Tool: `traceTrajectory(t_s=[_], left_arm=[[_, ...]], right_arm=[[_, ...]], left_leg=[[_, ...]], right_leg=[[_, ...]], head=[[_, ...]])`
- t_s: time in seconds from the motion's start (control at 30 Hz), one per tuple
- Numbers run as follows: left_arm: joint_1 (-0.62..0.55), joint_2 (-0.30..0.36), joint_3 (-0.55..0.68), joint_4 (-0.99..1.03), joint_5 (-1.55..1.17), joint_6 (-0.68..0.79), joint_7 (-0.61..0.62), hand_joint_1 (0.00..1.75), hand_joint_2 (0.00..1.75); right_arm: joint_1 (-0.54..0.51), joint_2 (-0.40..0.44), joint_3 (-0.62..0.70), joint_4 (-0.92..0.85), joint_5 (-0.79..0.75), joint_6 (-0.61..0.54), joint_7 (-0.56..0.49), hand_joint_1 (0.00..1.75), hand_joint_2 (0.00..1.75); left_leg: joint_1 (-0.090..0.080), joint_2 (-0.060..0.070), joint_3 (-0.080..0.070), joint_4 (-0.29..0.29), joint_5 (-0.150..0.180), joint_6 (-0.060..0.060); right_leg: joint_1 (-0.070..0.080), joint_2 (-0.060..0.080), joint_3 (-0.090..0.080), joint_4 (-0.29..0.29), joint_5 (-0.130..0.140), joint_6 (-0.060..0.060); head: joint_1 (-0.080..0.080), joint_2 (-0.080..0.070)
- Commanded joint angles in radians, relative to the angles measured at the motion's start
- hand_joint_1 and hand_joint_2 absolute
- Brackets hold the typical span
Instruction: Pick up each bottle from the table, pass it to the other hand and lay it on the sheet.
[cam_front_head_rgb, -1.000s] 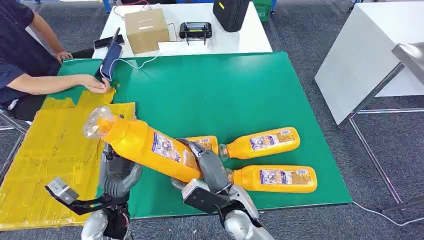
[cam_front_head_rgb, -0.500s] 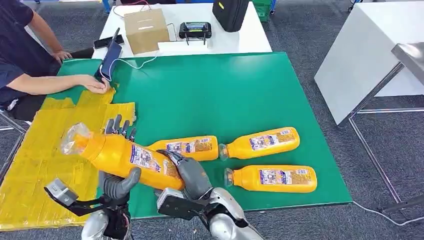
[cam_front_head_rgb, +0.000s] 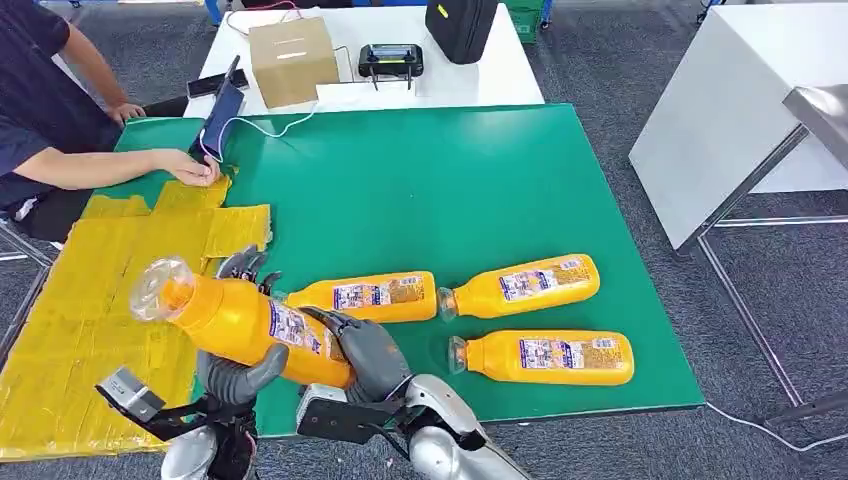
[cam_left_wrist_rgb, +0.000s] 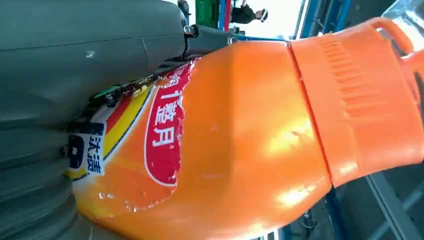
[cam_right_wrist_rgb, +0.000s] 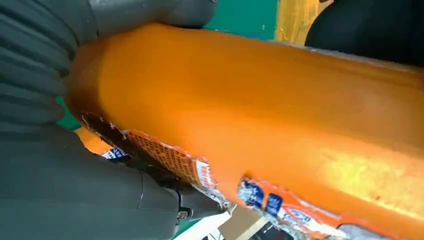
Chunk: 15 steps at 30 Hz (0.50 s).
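Bottle: right robot hand grips base; left robot hand cups beneath. Secure left grip before release; sheet at 9 o'clock.

Looks like a lab or test workshop set up for robot trials. Grey carpet tile floor well beyond the right hand. Ahead of both hands, a green-topped work table patched with a yellow taped sheet on the left hand side. Farther off, a white bench loaded with a cardboard box, a handheld controller, a black case and trailing cable. Off to the right, a white metal-framed table. Seated person at the far left, arm resting on the table edge.
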Motion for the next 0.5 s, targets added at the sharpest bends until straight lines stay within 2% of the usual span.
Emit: traceTrajectory(t_s=[0.03, 0.4, 0.5], left_arm=[[-0.052, 0.024, -0.021, 0.067, -0.029, 0.005, -0.005, 1.75, 1.75], [-0.052, 0.024, -0.021, 0.067, -0.029, 0.005, -0.005, 1.75, 1.75], [-0.056, 0.027, 0.007, 0.030, -0.148, 0.103, -0.040, 1.75, 1.75]], right_arm=[[-0.026, -0.015, 0.079, 0.085, 0.022, 0.006, 0.003, 1.75, 1.75], [-0.026, -0.015, 0.079, 0.085, 0.022, 0.006, 0.003, 1.75, 1.75], [-0.041, -0.038, -0.022, 0.043, 0.030, -0.044, 0.025, 1.75, 1.75]], left_leg=[[0.002, -0.004, 0.005, -0.001, -0.001, -0.001], [0.001, -0.003, 0.003, -0.001, -0.001, -0.001], [0.001, -0.003, 0.003, -0.001, -0.001, -0.001]], right_leg=[[0.000, 0.004, 0.005, -0.002, -0.001, -0.002], [0.000, 0.002, 0.003, -0.001, -0.001, -0.001], [0.000, 0.003, 0.004, -0.001, -0.001, -0.001]], head=[[0.000, 0.000], [0.000, 0.000], [0.000, 0.000]])
